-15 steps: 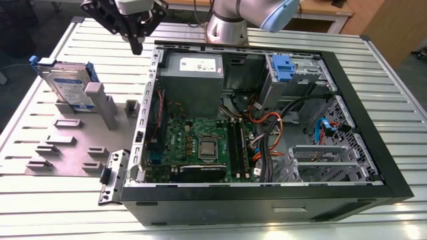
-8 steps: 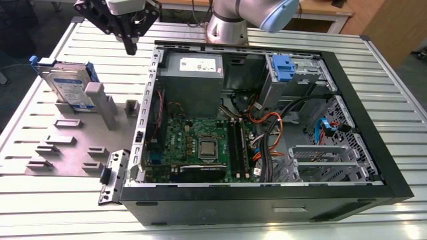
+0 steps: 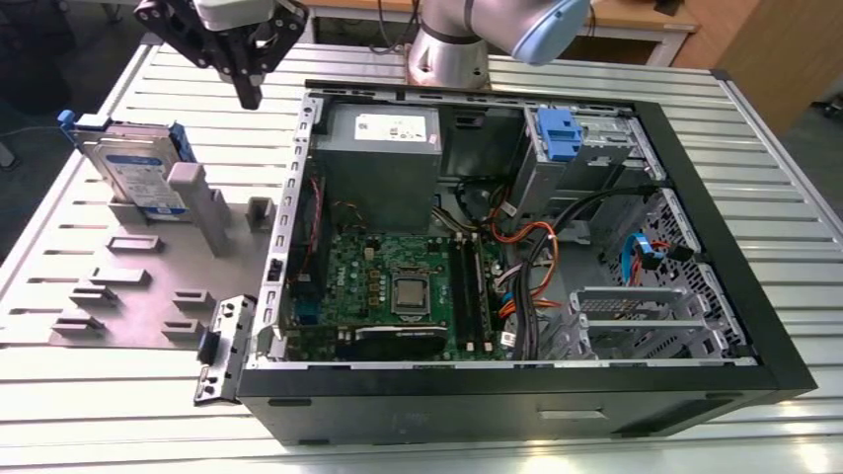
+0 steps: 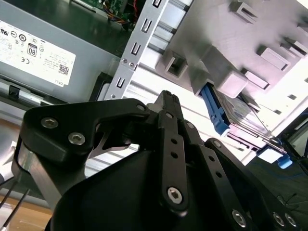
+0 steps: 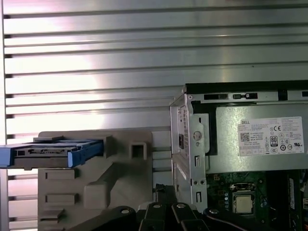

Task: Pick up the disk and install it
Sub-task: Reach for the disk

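Slatted metal forms the tabletop [image 3: 737, 109], which carries one open case [image 3: 527, 395] and, on the exterior view's left, one grey fixture plate [image 3: 145, 286] just beside it. One arm [image 3: 475, 39] rises behind the case, its upper part cut off by the frame's edge.

One disk [image 3: 132, 168] stands on edge in a holder at the far end of the plate, well apart from the case's drive bays. Its lower corner is hidden behind a grey post, and its label is too small to make out. In the first wrist view the disk [image 5: 50, 153] shows end-on, blue frame around grey metal, with one end cut off. In the second wrist view the disk [image 4: 240, 113] is partly covered by a fixture block.

The pincer [image 3: 248, 97] hangs above the tabletop between the disk and the case's rear corner, touching neither. Its two fingers meet at a narrow tip with nothing between them, which shows again in the second wrist view [image 4: 167, 96].

Inside the case sit one grey power supply [image 3: 382, 148] with a white sticker, one green board [image 3: 395, 276] with one processor, and one other blue carrier [image 3: 560, 133] in the upper bay. Cables hide much of the case's middle.
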Controlling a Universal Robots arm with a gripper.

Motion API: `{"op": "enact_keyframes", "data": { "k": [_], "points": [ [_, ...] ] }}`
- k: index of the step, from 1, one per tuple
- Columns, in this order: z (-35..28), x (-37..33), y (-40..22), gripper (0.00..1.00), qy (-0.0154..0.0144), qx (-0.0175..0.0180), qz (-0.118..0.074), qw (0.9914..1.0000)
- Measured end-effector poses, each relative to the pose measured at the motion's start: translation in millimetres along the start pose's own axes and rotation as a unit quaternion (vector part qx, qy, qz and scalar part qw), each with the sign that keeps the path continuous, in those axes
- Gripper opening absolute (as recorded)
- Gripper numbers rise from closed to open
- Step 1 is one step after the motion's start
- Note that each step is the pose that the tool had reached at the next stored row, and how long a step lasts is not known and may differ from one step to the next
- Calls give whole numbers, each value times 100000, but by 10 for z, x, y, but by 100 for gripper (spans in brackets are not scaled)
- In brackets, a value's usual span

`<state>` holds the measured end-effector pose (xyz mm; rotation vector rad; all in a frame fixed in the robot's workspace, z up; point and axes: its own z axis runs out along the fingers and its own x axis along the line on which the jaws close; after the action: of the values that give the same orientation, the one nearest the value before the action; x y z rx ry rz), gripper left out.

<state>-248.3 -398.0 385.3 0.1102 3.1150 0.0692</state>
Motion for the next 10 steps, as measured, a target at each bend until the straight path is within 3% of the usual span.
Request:
{"op": "enact_keyframes", "data": {
  "k": [10],
  "points": [
    [12,98,-7,11,-2,0,3,100000]
  ]
}}
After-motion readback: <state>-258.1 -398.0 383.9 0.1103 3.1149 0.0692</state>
